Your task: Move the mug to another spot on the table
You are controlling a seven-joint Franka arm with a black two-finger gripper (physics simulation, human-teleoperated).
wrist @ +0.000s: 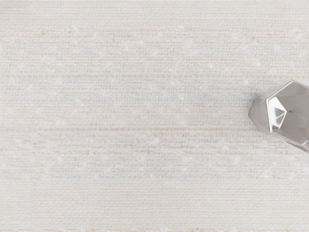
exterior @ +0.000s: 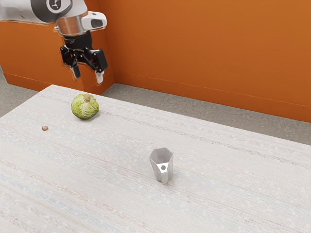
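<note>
at the exterior view's far left, the white arm comes in from the upper corner, and its black gripper (exterior: 87,74) hangs high above the table's back edge. its two fingers are spread apart and point down, touching nothing.

below it the table (exterior: 233,194) is a broad pale slab, whitish with faint horizontal streaks of grey, pink and tan like washed wood grain. near its left side lies a tiny brown scrap (exterior: 44,128), too small to tell what it is. just to the right of that, and further back, a green cabbage (exterior: 85,107) sits almost under the gripper, its stalk end up.

near the table's middle, well apart from the cabbage and the gripper, the mug (exterior: 161,165) stands upright. it is a grey, faceted, metallic-looking cup that narrows toward its base, and its handle faces the camera. the tabletop to the right of it is bare grain.

behind the table a strip of speckled grey floor (exterior: 209,109) runs to a flat orange wall (exterior: 204,43) with an orange skirting along its foot.

in the wrist view the same streaked table (wrist: 135,125) lies under the hand, and the mug (wrist: 285,116) shows from above, off to one side of the hand.
</note>
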